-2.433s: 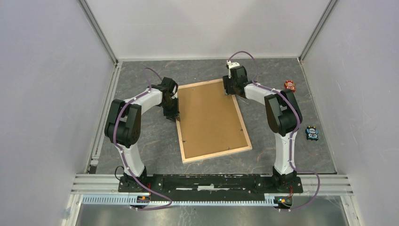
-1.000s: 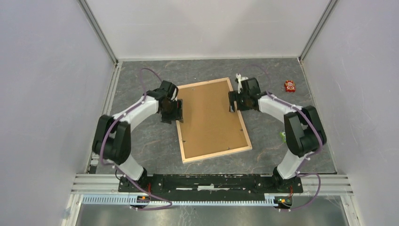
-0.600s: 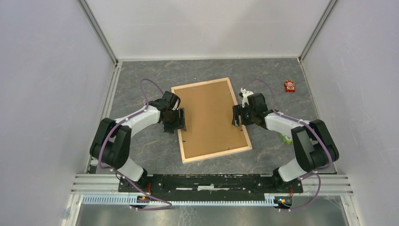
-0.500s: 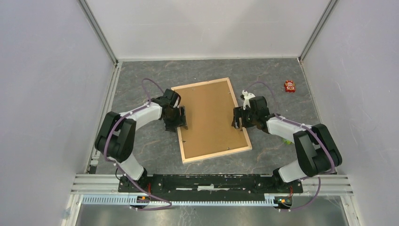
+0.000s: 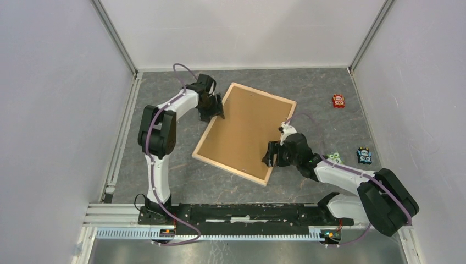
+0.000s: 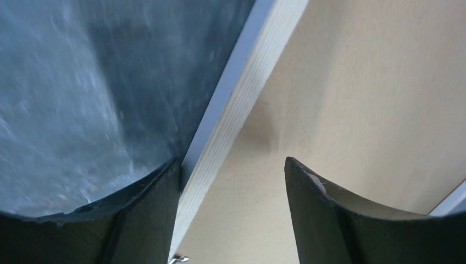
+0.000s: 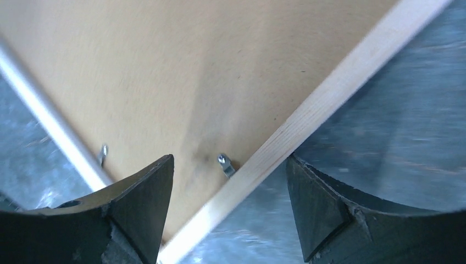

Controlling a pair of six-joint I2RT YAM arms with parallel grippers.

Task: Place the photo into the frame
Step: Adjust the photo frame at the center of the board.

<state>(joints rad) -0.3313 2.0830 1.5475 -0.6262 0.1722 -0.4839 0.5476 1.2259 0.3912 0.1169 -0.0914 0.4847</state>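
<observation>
The frame (image 5: 229,170), pale wood with narrow rails, lies face down and askew on the grey table, its brown backing board (image 5: 244,132) facing up. My left gripper (image 5: 217,111) is open at the frame's far-left rail (image 6: 242,104). It straddles that rail, one finger (image 6: 148,220) outside against the rail and the other over the backing. My right gripper (image 5: 270,157) is open across the near-right rail (image 7: 329,93), beside a small metal tab (image 7: 224,164). The left gripper (image 6: 231,165) and the right gripper (image 7: 228,159) hold nothing. The photo is out of view.
Three small toy figures sit on the table's right side: a red one (image 5: 338,100), a green one (image 5: 333,158) and a dark blue one (image 5: 364,155). Grey enclosure walls stand on three sides, and a metal rail (image 5: 247,212) runs along the near edge.
The frame has turned clockwise on the table. My left gripper swung to the far side along its rail, and my right gripper came nearer, toward the frame's near-right corner.
</observation>
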